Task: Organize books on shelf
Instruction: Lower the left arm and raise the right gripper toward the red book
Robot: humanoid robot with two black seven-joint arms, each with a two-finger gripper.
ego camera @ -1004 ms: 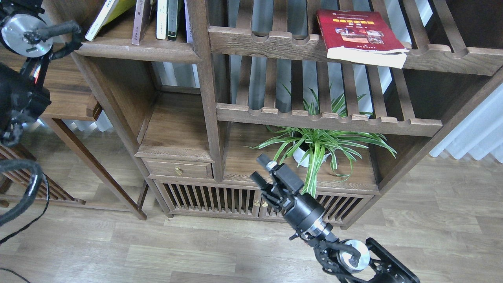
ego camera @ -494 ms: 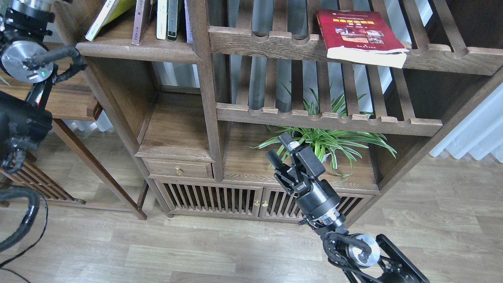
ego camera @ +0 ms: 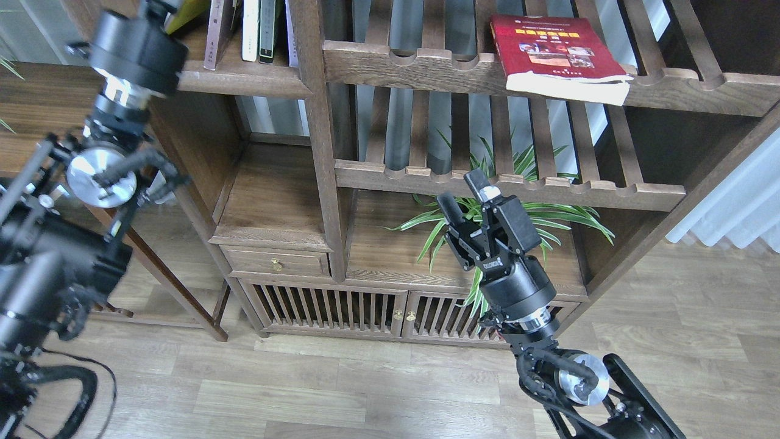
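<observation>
A: Your right gripper (ego camera: 464,194) is up in front of the spider plant (ego camera: 518,213), fingers spread apart with nothing between them, just below the lower slatted rack (ego camera: 548,186).

B: And the thick red book (ego camera: 557,52)?

A: Lying flat on the upper slatted rack (ego camera: 426,67), top right, its lower corner hanging over the rack's front rail. Well apart from your right gripper.

B: Your left side?

A: Your left arm (ego camera: 125,67) reaches up at the far left, its wrist in front of the solid shelf (ego camera: 244,82). Its fingers run off the top edge, so I can't tell whether they're spread or closed.

B: Other books?

A: A yellow-green book (ego camera: 186,7) leans just past that wrist, and a row of upright books (ego camera: 250,30) stands on the shelf beside it.
</observation>
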